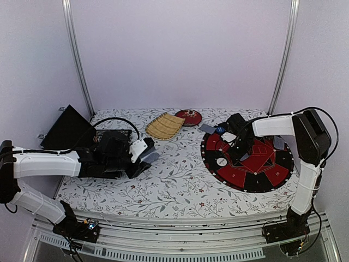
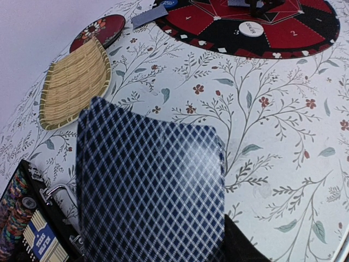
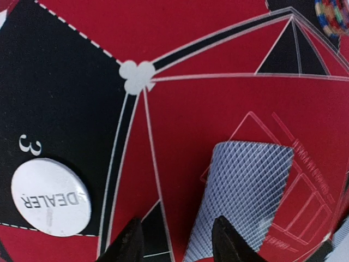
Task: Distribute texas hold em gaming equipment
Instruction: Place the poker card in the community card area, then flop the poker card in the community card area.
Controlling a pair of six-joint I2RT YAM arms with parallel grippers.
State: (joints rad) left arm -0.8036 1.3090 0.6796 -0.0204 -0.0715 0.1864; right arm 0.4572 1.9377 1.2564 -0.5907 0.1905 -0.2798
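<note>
Right pincer (image 3: 177, 225) hangs released over the red-and-black mat (image 3: 218, 33), jaws apart with nothing between them, one grey-blue-backed card (image 3: 248, 185) lying face down right by one fingertip. Just beyond the other fingertip sits the white button (image 3: 50, 196) reading "DEALER", next to a printed "3", with a striped chip stack (image 3: 334, 15) further ahead. Across the table the left pincer (image 1: 143, 155) is clenched on the fanned card deck (image 2: 147, 185), diamond-patterned backs up, racked chips (image 2: 13, 213) close beside it and the mat's "2" readable well ahead
</note>
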